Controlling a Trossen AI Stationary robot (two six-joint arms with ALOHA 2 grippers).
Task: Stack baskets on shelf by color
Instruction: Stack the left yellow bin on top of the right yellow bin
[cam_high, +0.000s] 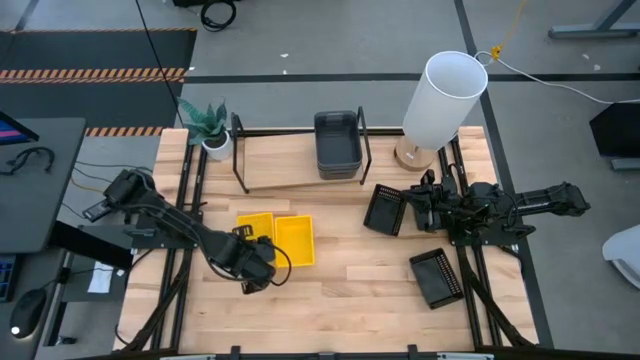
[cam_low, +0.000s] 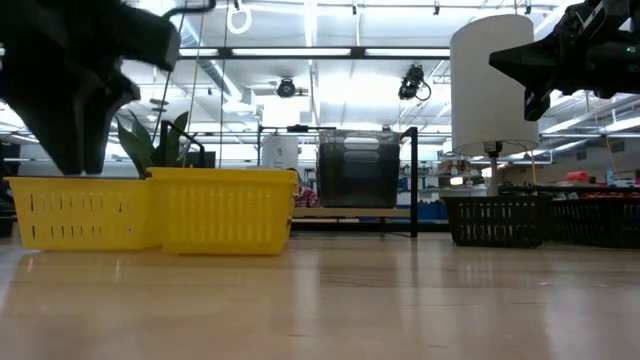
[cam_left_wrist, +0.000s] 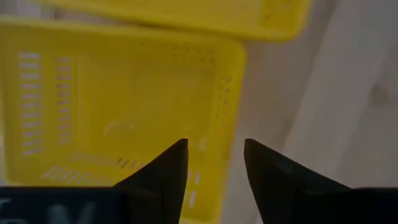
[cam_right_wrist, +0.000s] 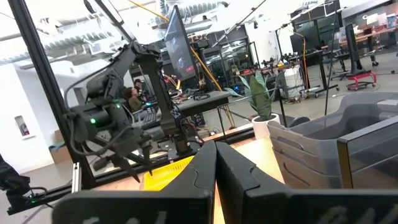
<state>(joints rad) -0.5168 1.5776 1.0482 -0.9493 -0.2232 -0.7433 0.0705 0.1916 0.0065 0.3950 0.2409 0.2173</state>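
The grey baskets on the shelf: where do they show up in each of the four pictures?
High view: the grey baskets sit at top centre, on the shelf.
Low view: centre, far back.
Left wrist view: not in it.
Right wrist view: at the right edge.
Shared landmark: the potted plant, left of them in all three.

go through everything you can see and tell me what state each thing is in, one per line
Grey baskets: stacked on the shelf.
Yellow baskets: side by side on the table, not on the shelf.
Black baskets: apart on the table, unstacked.
Left pincer: open, over a yellow basket's rim.
Right pincer: shut, empty, raised.
Lamp: upright.
Plant: upright.
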